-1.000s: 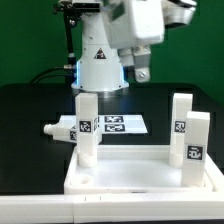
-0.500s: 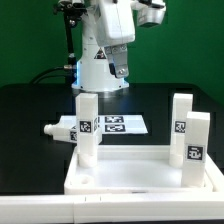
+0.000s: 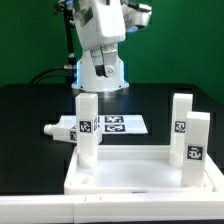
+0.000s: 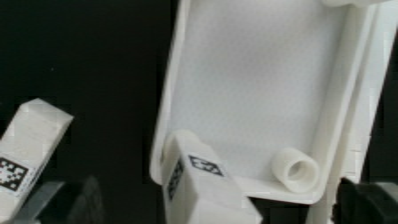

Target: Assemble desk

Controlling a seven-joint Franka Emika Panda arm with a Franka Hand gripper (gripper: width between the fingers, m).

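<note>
High at the far side of the scene, above the robot base [image 3: 100, 75], the gripper [image 3: 105, 62] hangs well clear of every part. The wrist view shows two dark fingers [image 4: 71, 200] at the picture's edges, set wide apart with nothing between them, so the pincer looks open and empty.

Near the front lies the tabletop [image 3: 140, 178], a white tray with a raised rim. Three legs stand upright in it. One upright leg [image 3: 87, 130] is at the far corner on the exterior view's left. A second upright leg [image 3: 181, 120] and a third upright leg [image 3: 197, 147] are on the exterior view's right.

The loose leg [image 3: 63, 128] lies on its side on the black table [image 3: 30, 110], just beside the marker board [image 3: 118, 125] on that board's left. It is just behind the leg standing on the left.

The loose leg lies low, nearer than the pincer and to the exterior view's left of it. Its long axis runs roughly left to right, with its narrow peg end pointing left. My judgement is that the pincer must come down and toward the near left, with its fingers set across that axis. The neighbouring upright leg looks close enough to be knocked.
</note>
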